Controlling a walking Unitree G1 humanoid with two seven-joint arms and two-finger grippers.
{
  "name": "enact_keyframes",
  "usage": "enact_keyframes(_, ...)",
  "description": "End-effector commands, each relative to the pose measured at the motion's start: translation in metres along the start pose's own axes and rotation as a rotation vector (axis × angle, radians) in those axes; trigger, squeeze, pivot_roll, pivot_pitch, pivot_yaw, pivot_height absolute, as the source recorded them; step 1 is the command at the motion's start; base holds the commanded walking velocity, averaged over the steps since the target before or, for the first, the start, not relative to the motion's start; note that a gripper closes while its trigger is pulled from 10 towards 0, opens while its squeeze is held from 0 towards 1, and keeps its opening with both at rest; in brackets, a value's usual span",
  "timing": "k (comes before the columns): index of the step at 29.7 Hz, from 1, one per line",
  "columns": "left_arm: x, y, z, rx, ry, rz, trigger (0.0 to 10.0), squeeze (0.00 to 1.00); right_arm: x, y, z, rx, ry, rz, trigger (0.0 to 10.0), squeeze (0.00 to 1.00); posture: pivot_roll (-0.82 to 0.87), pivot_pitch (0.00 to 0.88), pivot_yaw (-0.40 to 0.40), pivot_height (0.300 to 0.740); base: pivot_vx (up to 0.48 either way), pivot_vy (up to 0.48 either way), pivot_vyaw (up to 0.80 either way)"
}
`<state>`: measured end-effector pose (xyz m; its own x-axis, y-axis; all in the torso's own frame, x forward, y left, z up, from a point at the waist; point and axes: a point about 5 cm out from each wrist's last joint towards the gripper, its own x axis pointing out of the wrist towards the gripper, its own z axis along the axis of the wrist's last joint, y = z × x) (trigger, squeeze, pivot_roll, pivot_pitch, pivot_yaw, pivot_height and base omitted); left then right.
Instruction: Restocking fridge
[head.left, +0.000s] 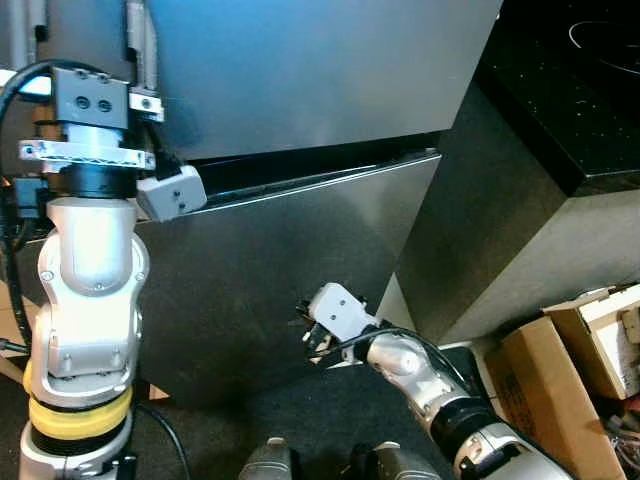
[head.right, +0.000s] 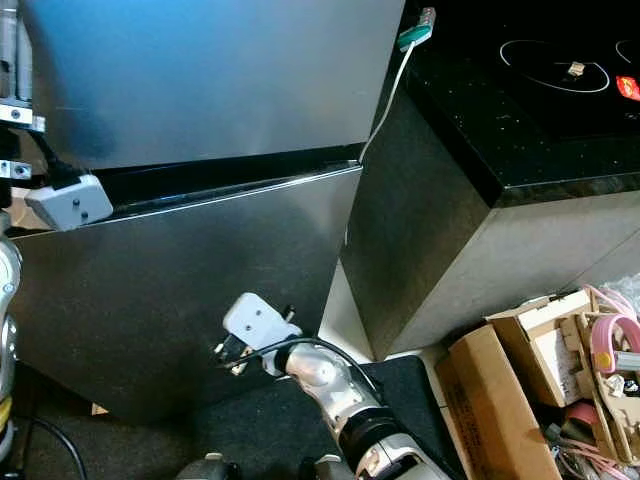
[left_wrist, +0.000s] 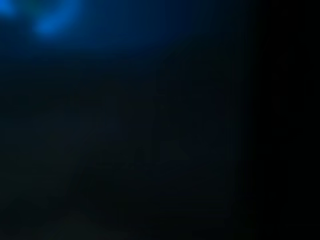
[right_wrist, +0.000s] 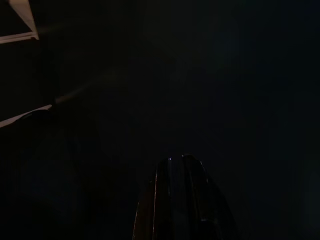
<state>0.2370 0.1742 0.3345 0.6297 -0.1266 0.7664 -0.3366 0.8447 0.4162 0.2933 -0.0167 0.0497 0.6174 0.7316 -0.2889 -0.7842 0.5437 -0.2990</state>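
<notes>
Tall steel-grey fridge stood with the lower door ajar; no groceries seen. Left gripper at the door seam, right gripper pressed together, low.

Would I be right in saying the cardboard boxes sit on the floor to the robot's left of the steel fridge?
Not quite: the cardboard boxes sit on the floor to the robot's right of the steel fridge, beside the dark counter, as the right eye view shows.

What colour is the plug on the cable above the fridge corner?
Green, on the plug; clearest in the right eye view.
</notes>
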Motion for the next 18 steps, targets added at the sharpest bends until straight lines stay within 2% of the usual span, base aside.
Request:
enact_keyframes(1, -0.012, -0.019, -0.003, -0.145, 0.075, -0.105, 10.0, 0.00, -0.002, 0.001, -0.005, 0.003, 0.013, 0.006, 10.0, 0.03, 0.10, 0.109, -0.038, 0.740, 0.000, 0.000, 0.00)
enact_keyframes(2, -0.023, -0.033, -0.007, -0.268, 0.148, -0.190, 10.0, 0.00, -0.003, 0.001, -0.007, 0.001, 0.018, 0.008, 10.0, 0.03, 0.10, 0.112, -0.037, 0.740, 0.000, 0.000, 0.00)
enact_keyframes(4, -0.037, -0.048, -0.008, -0.398, 0.218, -0.292, 10.0, 0.00, -0.005, 0.002, -0.009, -0.001, 0.028, 0.010, 10.0, 0.02, 0.10, 0.112, -0.039, 0.740, 0.000, 0.000, 0.00)
enact_keyframes(7, -0.047, -0.052, -0.009, -0.440, 0.253, -0.343, 10.0, 0.00, -0.006, 0.002, -0.012, -0.001, 0.038, 0.012, 10.0, 0.03, 0.10, 0.112, -0.039, 0.740, 0.000, 0.000, 0.00)
enact_keyframes(10, -0.063, -0.055, -0.009, -0.503, 0.314, -0.454, 10.0, 0.00, -0.009, 0.001, -0.018, -0.001, 0.060, 0.011, 10.0, 0.03, 0.10, 0.118, -0.047, 0.740, 0.000, 0.000, 0.00)
enact_keyframes(12, -0.063, -0.055, -0.009, -0.503, 0.314, -0.454, 10.0, 0.00, -0.009, 0.001, -0.018, -0.001, 0.060, 0.011, 10.0, 0.03, 0.10, 0.118, -0.047, 0.740, 0.000, 0.000, 0.00)
enact_keyframes(13, -0.071, -0.056, -0.009, -0.536, 0.346, -0.513, 10.0, 0.00, -0.010, 0.001, -0.021, -0.004, 0.070, 0.012, 10.0, 0.03, 0.10, 0.119, -0.047, 0.740, 0.000, 0.000, 0.00)
enact_keyframes(16, -0.078, -0.056, -0.008, -0.562, 0.375, -0.556, 10.0, 0.00, -0.010, 0.001, -0.022, -0.006, 0.075, 0.012, 10.0, 0.03, 0.10, 0.119, -0.047, 0.740, 0.000, 0.000, 0.00)
enact_keyframes(18, -0.104, -0.060, -0.010, -0.686, 0.503, -0.679, 10.0, 0.00, -0.011, 0.001, -0.024, -0.007, 0.085, 0.010, 10.0, 0.03, 0.11, 0.122, -0.045, 0.740, 0.000, 0.000, 0.00)
